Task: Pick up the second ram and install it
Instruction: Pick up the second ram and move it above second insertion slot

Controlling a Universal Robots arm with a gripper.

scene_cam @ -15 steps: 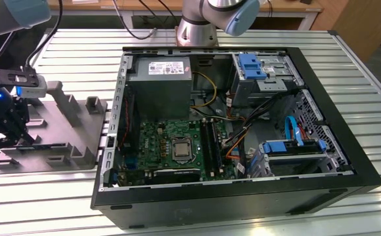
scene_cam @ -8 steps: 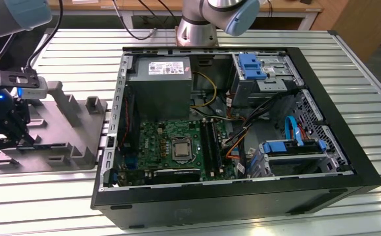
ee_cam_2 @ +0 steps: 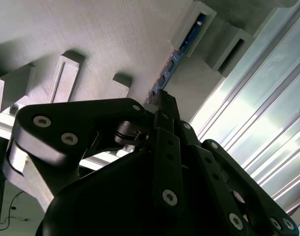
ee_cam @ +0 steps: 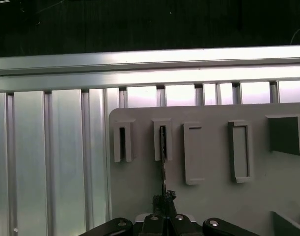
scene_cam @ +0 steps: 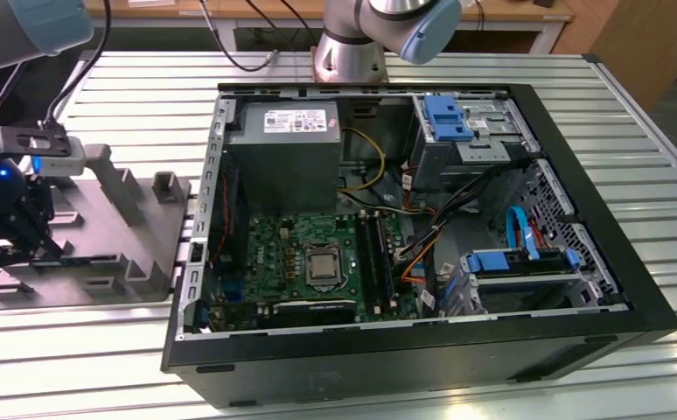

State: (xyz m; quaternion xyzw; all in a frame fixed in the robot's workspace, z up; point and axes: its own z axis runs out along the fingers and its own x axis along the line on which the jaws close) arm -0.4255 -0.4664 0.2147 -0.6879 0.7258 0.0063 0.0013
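At the exterior view's left, the gripper (scene_cam: 10, 252) hangs low over a grey fixture plate (scene_cam: 117, 219). The plate lies on the slatted metal surface (scene_cam: 105, 350), just beside the open computer case (scene_cam: 618, 262). In the second wrist view the black fingers (ee_cam_2: 165, 123) are pinched onto the near end of the second ram (ee_cam_2: 175, 60), a thin blue-green stick. Its far end sits in a raised slot (ee_cam: 157, 142) of the plate, with a like slot (ee_cam: 115, 142) close beside it. In the case, at the exterior view's centre, the motherboard (scene_cam: 315, 254) lies below the grey power supply (scene_cam: 286, 140). Orange and black cables (scene_cam: 415, 254) run just beside its long black sockets (scene_cam: 373, 249).
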